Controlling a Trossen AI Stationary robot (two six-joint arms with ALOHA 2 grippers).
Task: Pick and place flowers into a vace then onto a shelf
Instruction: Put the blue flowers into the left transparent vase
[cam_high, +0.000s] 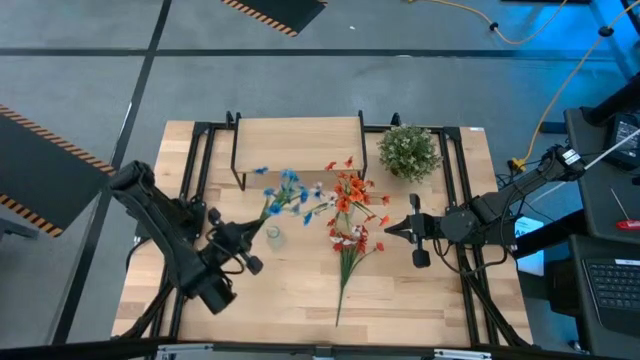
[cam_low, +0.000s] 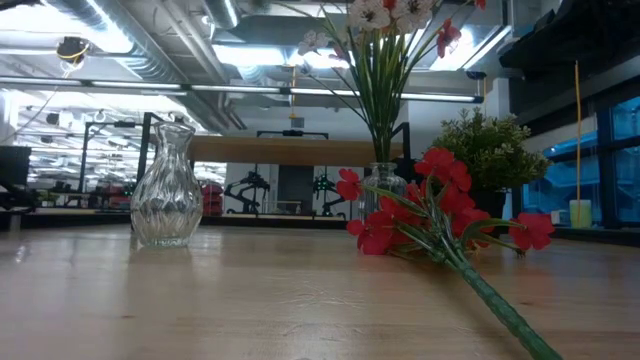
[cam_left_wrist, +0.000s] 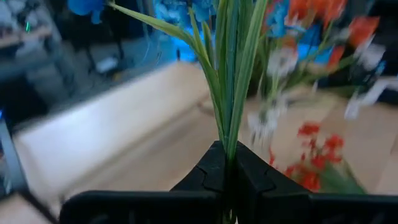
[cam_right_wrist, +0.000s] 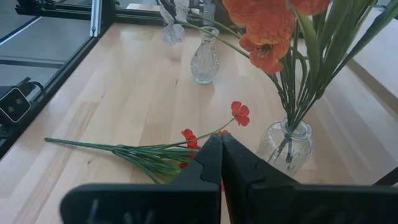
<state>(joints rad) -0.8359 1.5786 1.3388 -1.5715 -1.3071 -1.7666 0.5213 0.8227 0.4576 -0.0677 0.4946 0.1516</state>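
Green stems pinched in the closed left gripper, likely the blue sprig, held above the empty vase. Right gripper shut, empty, beside the filled vase. Red sprig flat on tabletop; shelf bare.

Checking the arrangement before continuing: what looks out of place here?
The red long-stemmed artificial sprig lies flat on the wooden tabletop, not in a vase. The ribbed clear glass vase stands empty, while the left pincer is shut on green stems.
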